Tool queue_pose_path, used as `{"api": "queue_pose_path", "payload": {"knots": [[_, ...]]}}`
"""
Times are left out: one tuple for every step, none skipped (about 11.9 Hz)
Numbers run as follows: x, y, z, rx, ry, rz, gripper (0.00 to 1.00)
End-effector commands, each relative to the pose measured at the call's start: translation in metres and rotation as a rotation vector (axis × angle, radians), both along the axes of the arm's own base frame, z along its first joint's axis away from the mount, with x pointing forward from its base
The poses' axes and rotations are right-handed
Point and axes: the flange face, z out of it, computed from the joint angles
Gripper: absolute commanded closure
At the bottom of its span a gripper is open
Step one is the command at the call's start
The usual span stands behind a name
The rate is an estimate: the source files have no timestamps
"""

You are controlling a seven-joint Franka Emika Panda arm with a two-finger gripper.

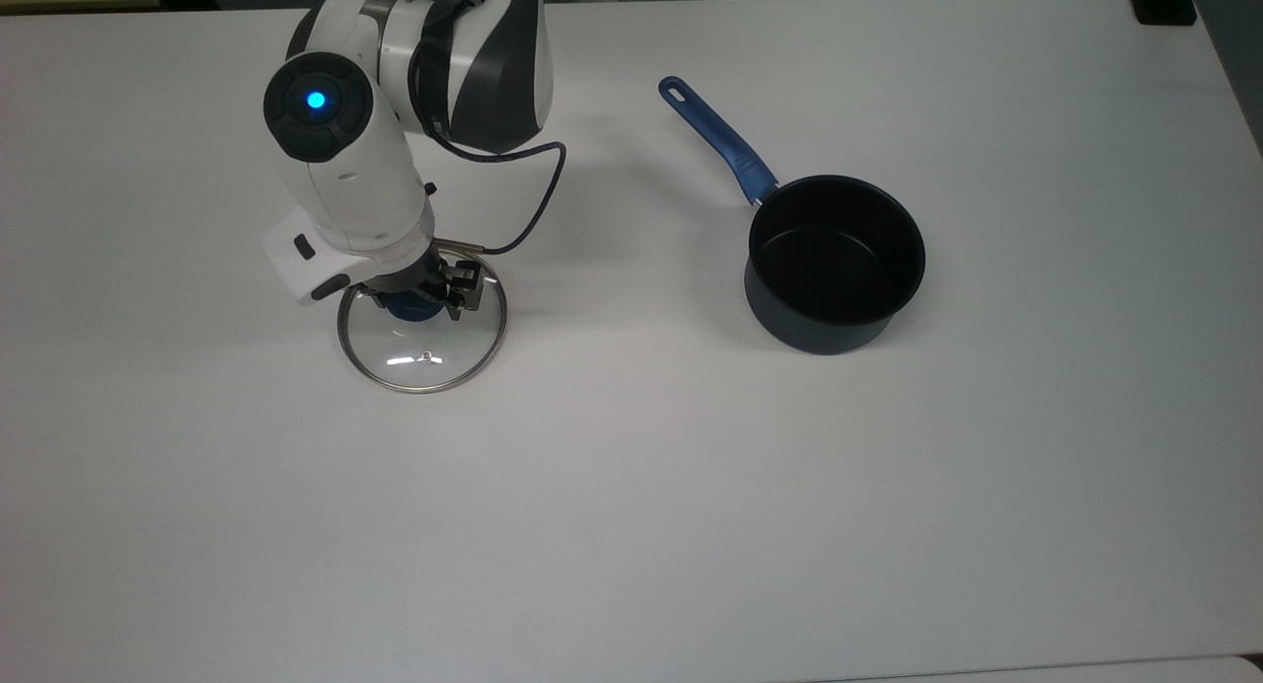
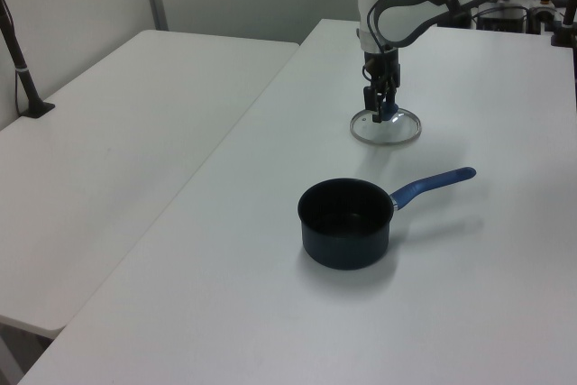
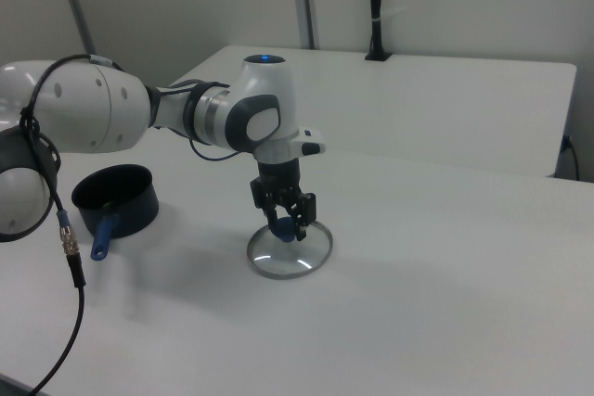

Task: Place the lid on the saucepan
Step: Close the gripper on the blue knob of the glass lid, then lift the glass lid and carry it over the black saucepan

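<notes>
The gripper [image 1: 418, 295] is closing around the blue knob [image 3: 284, 230] of the lid [image 1: 422, 338], which lies flat on the white table [image 1: 631, 486]. The saucepan [image 1: 835, 262] stands open well apart, toward the top view's right.

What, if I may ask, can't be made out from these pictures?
- Top view: the arm covers most of the lid's blue knob, so the pincer's contact with it stays unclear.
- Right view: foreshortening obscures the pot handle's length.
- Left view: the lid's vent hole is too small.

Bright even light, soft shadows
</notes>
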Motion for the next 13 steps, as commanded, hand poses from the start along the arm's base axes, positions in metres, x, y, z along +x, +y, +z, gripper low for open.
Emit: {"api": "queue_pose_path", "payload": {"knots": [[-0.002,-0.001,0.003,-0.013,-0.014,-0.014,0.42],[-0.003,-0.002,0.005,-0.011,-0.014,-0.013,0.45],[-0.003,-0.004,0.008,-0.010,-0.015,-0.010,0.46],[-0.004,-0.011,0.015,-0.011,-0.024,-0.018,0.48],[-0.005,-0.013,0.024,-0.011,-0.037,-0.018,0.48],[-0.008,-0.018,0.032,-0.006,-0.019,-0.022,0.49],[-0.010,-0.022,0.047,0.003,-0.012,-0.019,0.49],[-0.013,-0.023,0.064,0.008,-0.021,-0.018,0.49],[-0.015,-0.021,0.081,0.011,-0.040,-0.020,0.49],[-0.016,-0.020,0.098,0.012,-0.047,-0.026,0.49],[-0.016,-0.013,0.112,0.016,-0.037,-0.031,0.49],[-0.016,-0.007,0.124,0.017,-0.032,-0.059,0.49],[-0.017,-0.003,0.133,0.019,-0.016,-0.085,0.50]]}}
